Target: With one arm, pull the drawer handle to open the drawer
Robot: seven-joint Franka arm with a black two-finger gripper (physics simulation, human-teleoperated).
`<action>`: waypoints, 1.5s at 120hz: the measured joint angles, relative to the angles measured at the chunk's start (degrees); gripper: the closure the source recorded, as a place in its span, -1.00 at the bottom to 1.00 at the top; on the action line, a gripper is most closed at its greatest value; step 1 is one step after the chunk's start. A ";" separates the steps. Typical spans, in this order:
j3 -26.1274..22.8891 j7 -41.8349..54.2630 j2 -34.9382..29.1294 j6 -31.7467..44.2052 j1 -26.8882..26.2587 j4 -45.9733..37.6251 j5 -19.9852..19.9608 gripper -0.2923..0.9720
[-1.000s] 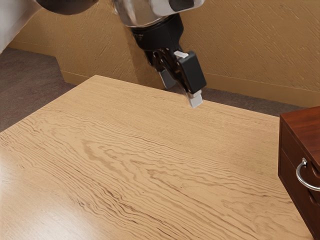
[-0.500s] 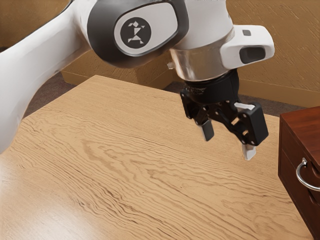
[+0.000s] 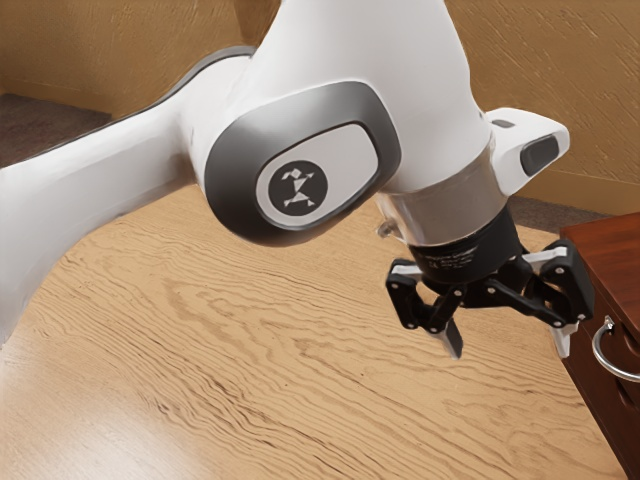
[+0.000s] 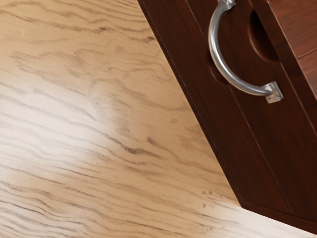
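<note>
A dark red-brown wooden drawer cabinet [image 3: 605,300] stands on the table at the exterior view's right edge. Its curved silver handle [image 3: 608,352] sticks out from the drawer front, which looks flush with the cabinet. My black gripper [image 3: 508,340] hangs open just left of the cabinet, a little above the table, with nothing between its fingers; one fingertip [image 3: 562,342] is close to the handle without touching it. In the wrist view the handle [image 4: 229,59] arches over the drawer front [image 4: 247,129].
The light wooden table [image 3: 250,350] spreads left and toward the front under the arm. A tan wall runs behind it, with dark carpet at the upper left. My white arm covers much of the exterior view's upper middle.
My arm has swung from the back of the table toward the exterior view's right and come lower, bringing the open gripper next to the drawer handle. The cabinet has not moved.
</note>
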 joint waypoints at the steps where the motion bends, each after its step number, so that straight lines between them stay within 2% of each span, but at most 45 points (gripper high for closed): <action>1: 0.01 -0.33 -0.10 0.35 0.10 -0.31 -0.03 -0.50; 20: 0.76 -5.81 -1.58 5.57 1.14 -4.04 -1.30 -0.50; 53: 1.14 -12.69 0.24 11.85 0.97 -5.25 -3.14 -0.48; 114: 1.15 -19.50 1.18 17.33 1.12 -9.61 -3.90 -0.45; 180: 1.06 -22.45 4.14 20.84 1.06 -9.12 -3.88 -0.43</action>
